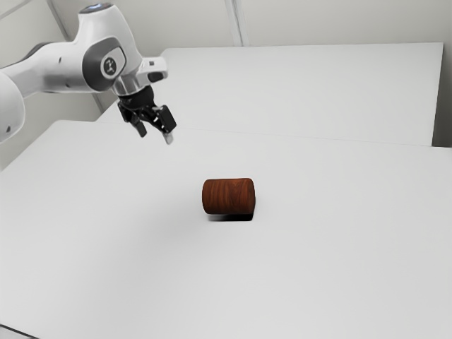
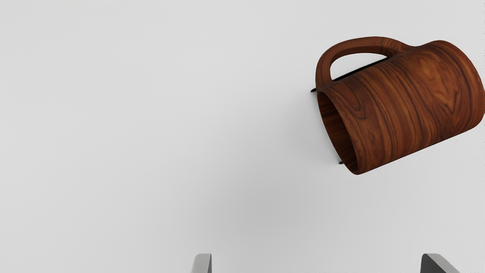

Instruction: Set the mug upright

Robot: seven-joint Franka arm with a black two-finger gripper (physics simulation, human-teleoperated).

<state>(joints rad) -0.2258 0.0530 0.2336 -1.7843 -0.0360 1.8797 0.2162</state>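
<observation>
Brown wood-grain mug (image 2: 413, 110) on its side w/ handle (image 2: 352, 46), fingers (image 2: 202, 263) apart.

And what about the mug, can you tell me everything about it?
The mug is reddish-brown with dark, swirly lines, like wood. It has one looped handle and an open mouth showing its hollow inside. It's lying on its side, resting on the white table. The open claw hangs away from it, not touching.

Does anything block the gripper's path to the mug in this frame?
Nothing visible does. The open gripper hangs above the table, and only bare tabletop shows between it and the mug, which lies on its side.
</observation>
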